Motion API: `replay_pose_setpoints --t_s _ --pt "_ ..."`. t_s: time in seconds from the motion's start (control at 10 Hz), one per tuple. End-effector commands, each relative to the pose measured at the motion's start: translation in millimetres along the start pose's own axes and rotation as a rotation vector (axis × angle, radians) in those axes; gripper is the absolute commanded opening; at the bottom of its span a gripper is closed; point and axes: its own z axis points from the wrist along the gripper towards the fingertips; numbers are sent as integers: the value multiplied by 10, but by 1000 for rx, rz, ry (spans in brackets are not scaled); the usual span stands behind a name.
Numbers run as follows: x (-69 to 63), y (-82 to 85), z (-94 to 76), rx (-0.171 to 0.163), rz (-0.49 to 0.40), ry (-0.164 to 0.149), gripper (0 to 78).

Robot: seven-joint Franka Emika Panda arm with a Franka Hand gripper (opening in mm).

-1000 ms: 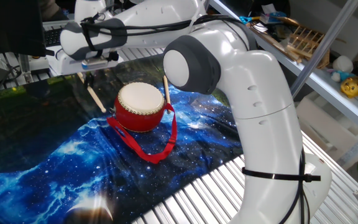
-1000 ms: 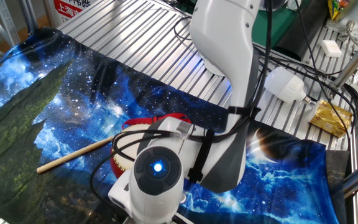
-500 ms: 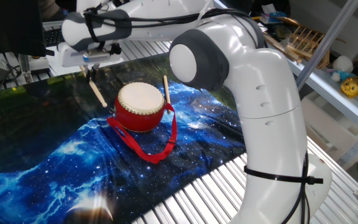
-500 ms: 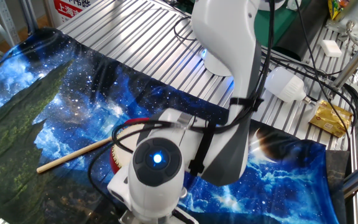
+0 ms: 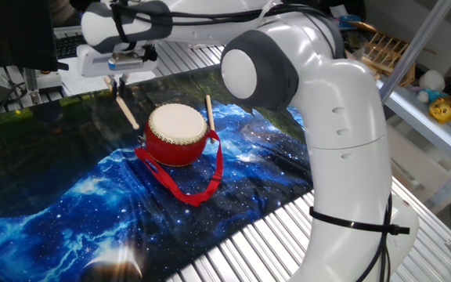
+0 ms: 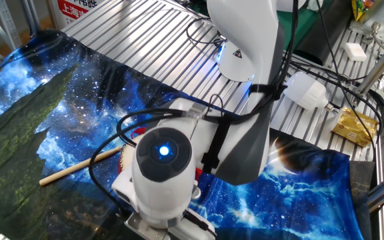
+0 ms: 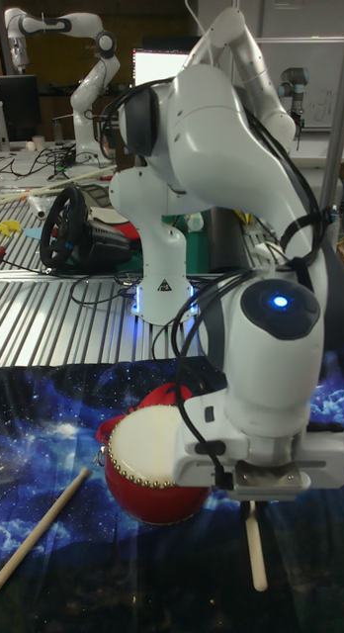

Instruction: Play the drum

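Gripper (image 5: 118, 77), upper left of frame, clamped on wooden stick (image 5: 127, 111). Stick slants down-right, tip just beside left rim of drum (image 5: 177, 133), centre frame on blue cloth (image 5: 69, 204). Skin lies right of tip.

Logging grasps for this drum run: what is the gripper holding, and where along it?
The gripper holds a wooden drumstick by its upper end; the lower tip hangs beside the drum.

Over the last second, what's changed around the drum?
The gripper has lifted, raising the stick it grips so the tip swings up toward the drum. In the earlier pictures the stick hung lower and farther from it. The drum, its red strap and the second stick have not moved.
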Motion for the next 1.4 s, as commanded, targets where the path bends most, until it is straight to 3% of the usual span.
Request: replay_pose_setpoints --t_s 0.1,0.6,1.1,1.2,1.4 --pt "8 -65 -141 3 -19 11 12" --pt "27 -156 -272 5 1 24 12" --pt "28 -191 -270 12 -28 25 12" --pt "28 -191 -270 2 6 23 12" --pt "28 -191 -270 22 115 23 12"
